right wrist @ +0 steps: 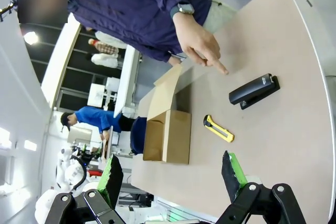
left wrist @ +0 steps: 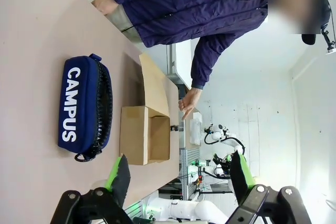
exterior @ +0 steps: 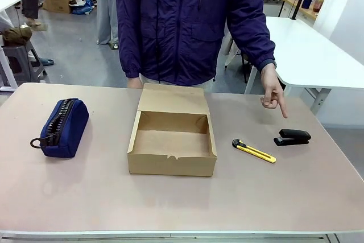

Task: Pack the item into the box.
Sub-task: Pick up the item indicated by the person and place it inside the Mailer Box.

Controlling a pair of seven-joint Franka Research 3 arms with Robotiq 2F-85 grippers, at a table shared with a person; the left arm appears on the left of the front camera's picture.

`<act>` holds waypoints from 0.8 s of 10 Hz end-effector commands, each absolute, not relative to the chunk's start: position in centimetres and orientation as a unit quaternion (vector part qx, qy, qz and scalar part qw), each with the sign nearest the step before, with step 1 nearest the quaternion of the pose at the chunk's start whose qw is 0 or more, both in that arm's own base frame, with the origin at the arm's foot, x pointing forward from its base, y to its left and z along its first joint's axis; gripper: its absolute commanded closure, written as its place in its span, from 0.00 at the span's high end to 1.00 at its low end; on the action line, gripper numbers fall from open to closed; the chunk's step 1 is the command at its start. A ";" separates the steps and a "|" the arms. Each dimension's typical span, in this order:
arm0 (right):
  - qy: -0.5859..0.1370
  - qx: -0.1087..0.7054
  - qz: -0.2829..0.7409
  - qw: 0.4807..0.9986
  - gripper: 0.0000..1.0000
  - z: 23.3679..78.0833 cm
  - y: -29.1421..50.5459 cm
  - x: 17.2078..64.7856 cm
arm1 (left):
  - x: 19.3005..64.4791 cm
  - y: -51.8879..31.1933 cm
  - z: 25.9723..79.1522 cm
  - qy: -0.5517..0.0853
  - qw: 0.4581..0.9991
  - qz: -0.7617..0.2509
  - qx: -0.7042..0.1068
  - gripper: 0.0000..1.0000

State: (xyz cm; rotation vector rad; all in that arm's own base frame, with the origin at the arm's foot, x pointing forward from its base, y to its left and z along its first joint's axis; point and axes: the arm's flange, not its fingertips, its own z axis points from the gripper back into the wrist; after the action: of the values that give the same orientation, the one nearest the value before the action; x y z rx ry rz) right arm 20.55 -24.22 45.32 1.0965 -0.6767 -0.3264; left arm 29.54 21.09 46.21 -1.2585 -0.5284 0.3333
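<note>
The black stapler-like item [exterior: 292,137] lies on the table at the right, and it also appears in the right wrist view as the item [right wrist: 254,91]. A person's hand [exterior: 274,94] points a finger down at it. The open brown cardboard box [exterior: 172,139] sits mid-table with its lid flap folded back; it is empty inside. My left gripper [left wrist: 178,174] is open, off the table's edge, facing the box [left wrist: 145,134]. Open too is my right gripper [right wrist: 170,174], hanging above the table short of the item and holding nothing.
A yellow-and-black utility knife [exterior: 253,151] lies between the box and the item. A navy blue zip pouch [exterior: 62,127] rests at the left. The person [exterior: 187,21] stands at the far edge behind the box. The pink table [exterior: 170,203] is bare in front.
</note>
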 end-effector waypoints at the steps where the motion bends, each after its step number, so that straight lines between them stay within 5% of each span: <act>1: -0.325 0.510 -0.140 0.784 1.00 45.7 -24.5 20.7 | 29.7 21.2 46.4 -0.252 0.759 0.144 -0.583 1.00; 4: -0.302 0.480 -0.129 0.814 1.00 46.3 -23.8 21.9 | 29.7 21.2 46.4 -0.252 0.759 0.144 -0.583 1.00; 8: -0.262 0.350 0.065 0.897 1.00 49.5 -17.8 32.2 | 29.7 21.2 46.4 -0.252 0.759 0.144 -0.583 1.00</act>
State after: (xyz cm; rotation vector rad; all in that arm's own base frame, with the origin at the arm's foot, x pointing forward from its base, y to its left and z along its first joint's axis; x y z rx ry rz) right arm 29.38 -17.68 49.73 0.8303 -0.5539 0.0028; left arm 29.67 21.11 46.11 -1.2587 -0.5250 0.3349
